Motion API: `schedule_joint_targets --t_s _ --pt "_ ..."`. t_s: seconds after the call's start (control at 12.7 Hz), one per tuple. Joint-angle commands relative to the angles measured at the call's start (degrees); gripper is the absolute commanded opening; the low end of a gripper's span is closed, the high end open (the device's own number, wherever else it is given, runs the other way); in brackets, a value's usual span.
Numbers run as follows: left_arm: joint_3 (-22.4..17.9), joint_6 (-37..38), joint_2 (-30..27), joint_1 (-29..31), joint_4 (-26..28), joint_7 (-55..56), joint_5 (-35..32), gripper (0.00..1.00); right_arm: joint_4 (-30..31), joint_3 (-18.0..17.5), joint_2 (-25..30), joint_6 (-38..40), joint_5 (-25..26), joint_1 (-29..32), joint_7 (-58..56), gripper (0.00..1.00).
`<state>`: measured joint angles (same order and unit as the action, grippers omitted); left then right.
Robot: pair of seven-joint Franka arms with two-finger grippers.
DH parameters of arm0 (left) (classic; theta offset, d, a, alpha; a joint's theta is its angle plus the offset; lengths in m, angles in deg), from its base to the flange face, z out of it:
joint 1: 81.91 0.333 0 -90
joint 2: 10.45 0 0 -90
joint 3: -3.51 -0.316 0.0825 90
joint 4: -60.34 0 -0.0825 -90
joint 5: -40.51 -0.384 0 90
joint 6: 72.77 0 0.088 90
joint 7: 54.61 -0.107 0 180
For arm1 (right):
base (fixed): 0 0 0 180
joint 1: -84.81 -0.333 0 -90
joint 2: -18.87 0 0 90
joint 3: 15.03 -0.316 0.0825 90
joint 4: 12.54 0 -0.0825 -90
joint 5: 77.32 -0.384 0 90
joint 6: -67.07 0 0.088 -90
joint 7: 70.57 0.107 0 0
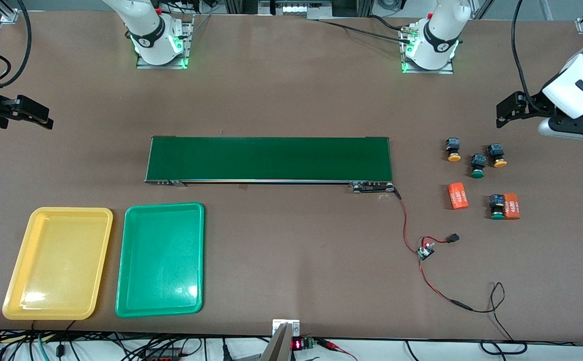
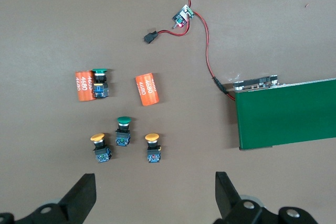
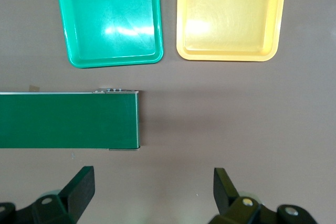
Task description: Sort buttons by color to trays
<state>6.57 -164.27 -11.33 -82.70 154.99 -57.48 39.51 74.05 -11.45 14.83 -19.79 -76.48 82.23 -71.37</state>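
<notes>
My right gripper (image 3: 152,190) hung over bare table at the right arm's end, fingers spread wide and holding nothing; the front view cut off most of that arm. The shallow yellow plastic tray (image 1: 58,260) and the shallow green plastic tray (image 1: 161,258) lay side by side near the front camera, the yellow one closer to the right arm's end, and both had nothing in them. The long dark-green conveyor belt (image 1: 269,158) lay farther from the camera than the trays.

All four buttons sat on the table toward the left arm's end: two orange-capped buttons (image 1: 453,150) (image 1: 497,155) with a green-capped button (image 1: 477,166) between them. The other green-capped button (image 1: 496,206) was nearer the camera, touching one orange cylinder marked 4680 (image 1: 511,205). A second orange cylinder (image 1: 457,195) lay apart. My left gripper (image 2: 155,195) hovered over the table beside the buttons, wide open and empty.
</notes>
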Motion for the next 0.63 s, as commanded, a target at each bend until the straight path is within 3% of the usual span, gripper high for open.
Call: schedule_joint_targets --t_s 0.0,0.55 --pt "-0.42 0.45 -0.79 -0.44 0.44 -0.64 0.91 1.00 0.33 -0.15 0.35 -0.34 -0.75 0.12 0.71 1.00" --pt "-0.42 2.29 0.87 0.00 -1.23 0.15 1.00 1.00 0.33 -0.24 0.27 -0.25 -0.66 0.03 0.63 1.00"
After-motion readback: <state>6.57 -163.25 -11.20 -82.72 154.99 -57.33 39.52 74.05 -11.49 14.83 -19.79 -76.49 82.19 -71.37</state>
